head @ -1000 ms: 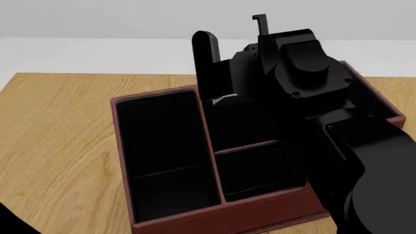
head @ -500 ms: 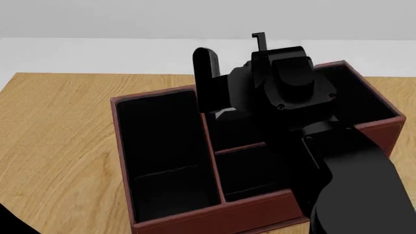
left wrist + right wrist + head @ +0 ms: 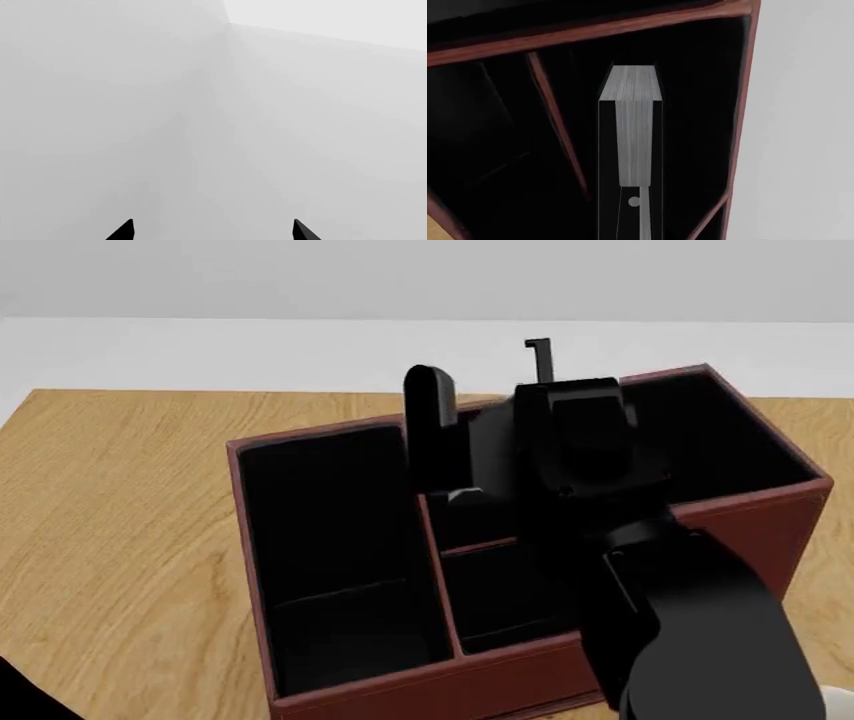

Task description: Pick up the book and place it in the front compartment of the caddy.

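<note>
One book (image 3: 635,125) is hanging edge-on, clamped in the right tool (image 3: 632,210) over the caddy (image 3: 334,695), its compartments lying toward 7 o'clock of the arm. Drifting sideways is risking a snag on the divider (image 3: 557,125), or a wrong-pocket drop. Left tool (image 3: 212,231) is idling, spread apart. One caddy, two tools.

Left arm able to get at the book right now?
Probably not. The left gripper faces only blank wall, and the book is held edge-up in the right gripper over the caddy.
</note>
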`<state>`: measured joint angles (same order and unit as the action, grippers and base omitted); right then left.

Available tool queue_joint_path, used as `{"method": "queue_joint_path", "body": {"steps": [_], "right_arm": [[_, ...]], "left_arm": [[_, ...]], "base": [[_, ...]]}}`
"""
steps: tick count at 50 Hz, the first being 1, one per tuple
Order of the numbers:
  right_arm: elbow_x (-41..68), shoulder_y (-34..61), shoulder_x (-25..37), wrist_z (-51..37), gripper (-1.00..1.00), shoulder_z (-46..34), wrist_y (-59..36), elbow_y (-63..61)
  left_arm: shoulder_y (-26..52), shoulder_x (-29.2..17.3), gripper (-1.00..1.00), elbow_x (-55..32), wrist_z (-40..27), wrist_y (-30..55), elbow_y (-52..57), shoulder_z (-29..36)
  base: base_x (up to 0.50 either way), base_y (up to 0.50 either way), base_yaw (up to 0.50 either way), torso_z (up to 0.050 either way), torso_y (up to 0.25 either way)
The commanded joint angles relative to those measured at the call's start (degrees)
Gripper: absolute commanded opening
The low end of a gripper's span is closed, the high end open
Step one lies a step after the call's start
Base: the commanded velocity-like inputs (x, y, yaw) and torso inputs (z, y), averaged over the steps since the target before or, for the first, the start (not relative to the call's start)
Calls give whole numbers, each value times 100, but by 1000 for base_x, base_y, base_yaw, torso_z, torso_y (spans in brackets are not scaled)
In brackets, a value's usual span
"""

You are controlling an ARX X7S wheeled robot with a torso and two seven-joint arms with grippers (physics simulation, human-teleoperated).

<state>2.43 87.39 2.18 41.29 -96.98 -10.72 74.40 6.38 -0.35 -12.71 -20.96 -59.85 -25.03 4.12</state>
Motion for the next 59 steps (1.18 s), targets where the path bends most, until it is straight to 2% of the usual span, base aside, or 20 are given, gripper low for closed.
{"method": "queue_joint_path", "body": {"steps": [1,12,19,20,59], "right_arm": [[-241,-77,15,-293,-100,46,-53,59],[-288,-188,-45,-454,-100,-39,-26,59],[-300,-168,-127,-886,-100,-69,-233,59],[-289,-155,-138,-985,100,-54,-302,59],[-243,-60,-138,-1307,100,-54,-262,59]], "left_arm": [[0,-24,100,70,-121,12,-14,20],[-2,-67,100,110,-222,24,-14,73],[-3,-68,100,120,-268,28,-13,72],[-3,-68,100,124,-280,29,-13,71],[-1,-12,100,57,-193,2,-9,5]], "base": [[0,0,0,0,0],[0,0,0,0,1],[0,0,0,1,1],[0,0,0,0,0],[0,0,0,0,0]]}}
